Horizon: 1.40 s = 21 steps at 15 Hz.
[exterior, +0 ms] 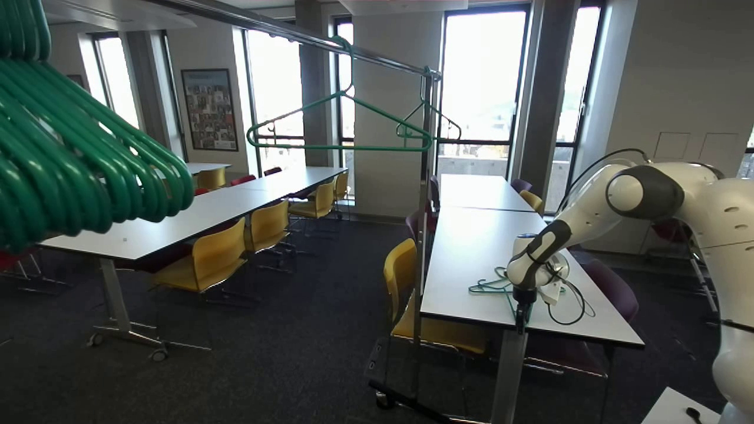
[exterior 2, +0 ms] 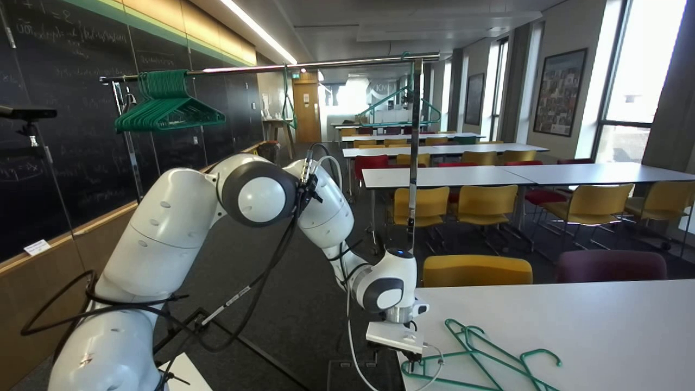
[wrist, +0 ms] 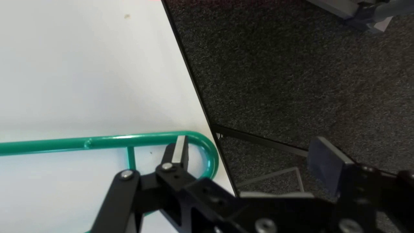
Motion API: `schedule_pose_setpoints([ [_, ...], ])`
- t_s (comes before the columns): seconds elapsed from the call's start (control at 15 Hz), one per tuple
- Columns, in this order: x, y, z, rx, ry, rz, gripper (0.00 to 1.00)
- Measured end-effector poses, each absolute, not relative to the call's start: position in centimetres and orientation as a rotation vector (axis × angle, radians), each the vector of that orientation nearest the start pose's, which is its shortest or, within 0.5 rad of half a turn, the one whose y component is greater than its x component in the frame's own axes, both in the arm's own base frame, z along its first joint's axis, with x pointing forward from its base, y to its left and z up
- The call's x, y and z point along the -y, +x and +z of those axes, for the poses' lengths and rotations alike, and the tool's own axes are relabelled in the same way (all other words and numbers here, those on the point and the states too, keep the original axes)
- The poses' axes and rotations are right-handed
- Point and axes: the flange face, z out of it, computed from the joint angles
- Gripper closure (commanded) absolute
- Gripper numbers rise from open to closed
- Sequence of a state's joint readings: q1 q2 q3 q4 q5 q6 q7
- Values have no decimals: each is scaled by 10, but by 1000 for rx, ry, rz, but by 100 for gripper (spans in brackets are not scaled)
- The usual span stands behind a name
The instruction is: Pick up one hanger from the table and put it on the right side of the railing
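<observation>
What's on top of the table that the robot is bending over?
Overlapping green hangers lie on the table, one with its rounded end near the edge. The open claw covers bits of them in the wrist view, so I can't see what's there.

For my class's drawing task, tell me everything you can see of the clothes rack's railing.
The railing is a long, straight, shiny bar, apparently metal, set level on upright poles, its ends poking slightly past them. Green hangers crowd near one end; a single hanger hooks on farther along, and another hanger near the opposite pole. Nothing else is seen touching it.
</observation>
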State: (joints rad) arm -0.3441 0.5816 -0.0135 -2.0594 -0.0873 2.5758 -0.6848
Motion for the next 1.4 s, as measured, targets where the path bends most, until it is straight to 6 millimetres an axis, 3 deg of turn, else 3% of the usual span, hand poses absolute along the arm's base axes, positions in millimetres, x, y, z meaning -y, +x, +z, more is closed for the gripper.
schedule_pose_setpoints([
  [1.4,202,551,132,648,-3121,25,0],
])
